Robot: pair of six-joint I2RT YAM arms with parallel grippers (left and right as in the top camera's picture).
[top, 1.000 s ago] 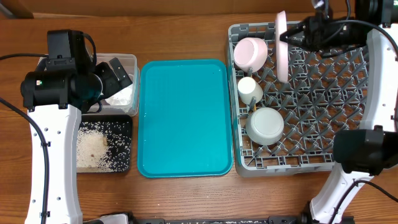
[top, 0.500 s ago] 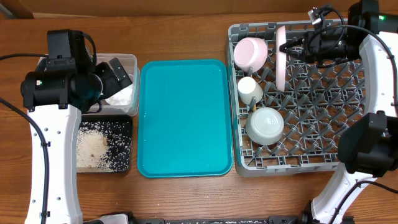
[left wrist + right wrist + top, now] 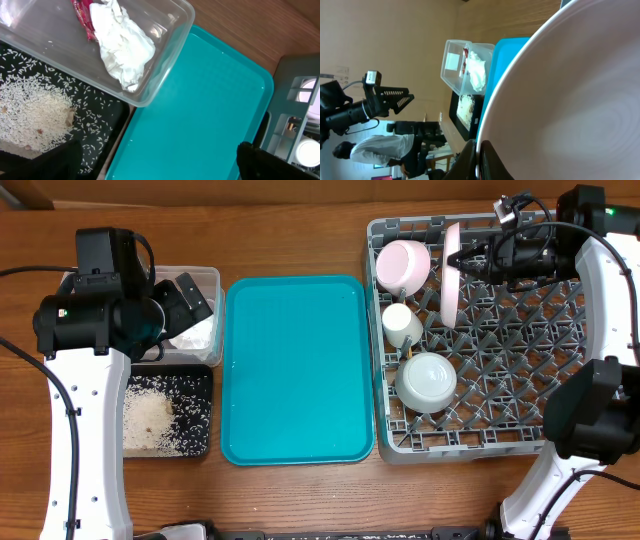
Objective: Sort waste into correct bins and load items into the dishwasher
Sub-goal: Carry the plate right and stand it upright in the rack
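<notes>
A brown wooden desk (image 3: 300, 230) with lengthwise grain fills the overhead view, evenly lit and free of hard shadows. At 11 o'clock a brown strip (image 3: 20, 190) shows past its edge. In the right wrist view, which is turned sideways, a plain beige surface (image 3: 395, 30) lies beyond the desk; wall or floor, I cannot tell. At 9 o'clock my black left gripper (image 3: 380, 97) juts out, and at 7 o'clock there is a person in a white shirt (image 3: 375, 147).
</notes>
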